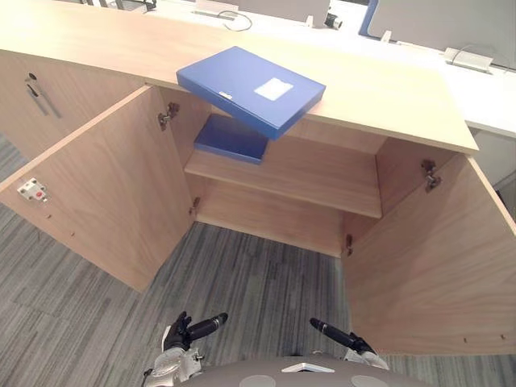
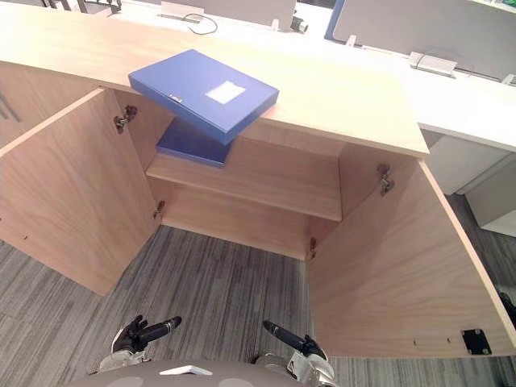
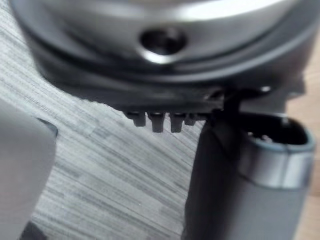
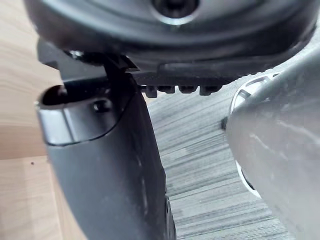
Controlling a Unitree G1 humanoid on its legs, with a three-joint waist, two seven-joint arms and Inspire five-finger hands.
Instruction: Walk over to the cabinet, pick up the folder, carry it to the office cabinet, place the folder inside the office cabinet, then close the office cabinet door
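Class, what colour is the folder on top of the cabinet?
Blue, with a white label. The folder shows best in the left eye view.

- Grey striped carpet floor [image 1: 266, 282], lying in front.
- White surface [image 1: 484, 97] at the back, right against the cabinet top.
- Pale grey box [image 1: 469, 58] on it.
- Grey upright panel [image 1: 439, 20] behind.

Two folders [image 1: 251, 87] [image 1: 232, 139]; two open doors [image 1: 105, 185] [image 1: 435, 258]; one shelf [image 1: 306, 173].

Top folder [image 1: 250, 87] partly hides the shelf folder [image 1: 231, 139].
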